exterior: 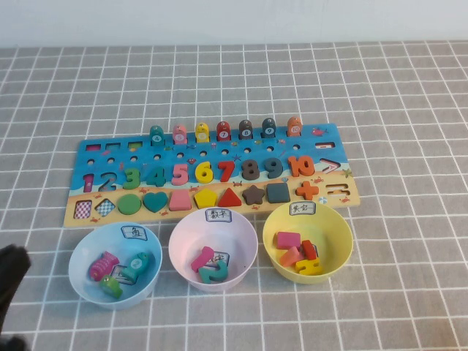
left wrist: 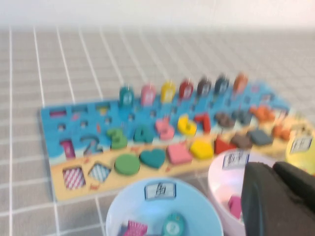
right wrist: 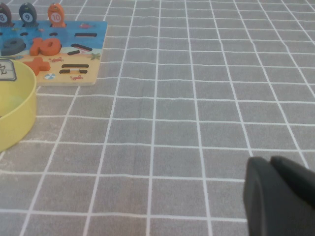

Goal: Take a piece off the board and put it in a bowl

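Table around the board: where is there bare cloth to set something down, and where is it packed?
Bare cloth lies right of the board and yellow bowl, and beyond the board's far edge. Crowded: the blue bowl, pink bowl and yellow bowl sit tight against the board's near edge. The left claw is at the near-left corner; the right claw hangs over bare cloth.

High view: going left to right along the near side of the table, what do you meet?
Left tool at the left edge → blue bowl → pink bowl → yellow bowl. The right tool is out of this view, over bare cloth.
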Motion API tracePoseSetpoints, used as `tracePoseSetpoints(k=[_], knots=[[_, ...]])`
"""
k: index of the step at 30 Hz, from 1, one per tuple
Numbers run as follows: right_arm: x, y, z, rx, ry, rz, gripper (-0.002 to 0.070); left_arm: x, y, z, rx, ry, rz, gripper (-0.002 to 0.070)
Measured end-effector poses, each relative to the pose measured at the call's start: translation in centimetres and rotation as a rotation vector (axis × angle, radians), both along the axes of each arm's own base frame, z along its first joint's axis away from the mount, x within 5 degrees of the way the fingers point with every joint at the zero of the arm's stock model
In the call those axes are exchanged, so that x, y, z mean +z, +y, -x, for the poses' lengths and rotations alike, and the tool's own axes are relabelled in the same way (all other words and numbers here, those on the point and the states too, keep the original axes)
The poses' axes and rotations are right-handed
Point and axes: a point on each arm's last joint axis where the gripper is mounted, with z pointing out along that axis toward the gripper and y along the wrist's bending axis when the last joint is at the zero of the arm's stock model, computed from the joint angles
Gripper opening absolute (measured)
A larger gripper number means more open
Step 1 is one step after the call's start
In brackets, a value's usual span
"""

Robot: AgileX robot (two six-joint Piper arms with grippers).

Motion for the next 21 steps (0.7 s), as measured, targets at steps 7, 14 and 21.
tracePoseSetpoints(k=[7, 14, 21], knots=[[0.0, 0.0, 0.0, 0.0, 0.0, 0.0, -0.0017, -1.7, 1.0, 2.4, 0.001, -0.103, 0.038, -0.0002], [0.0, 0.0, 0.0, 0.0, 0.0, 0.0, -0.0017, -1.9, 1.1, 3.0, -0.012, -0.114, 0.034, -0.0002], [0.0, 0.0, 0.0, 0.0, 0.0, 0.0, -0.0017, -1.8, 1.1, 2.9, -0.017, -0.211, -0.051, -0.0002]])
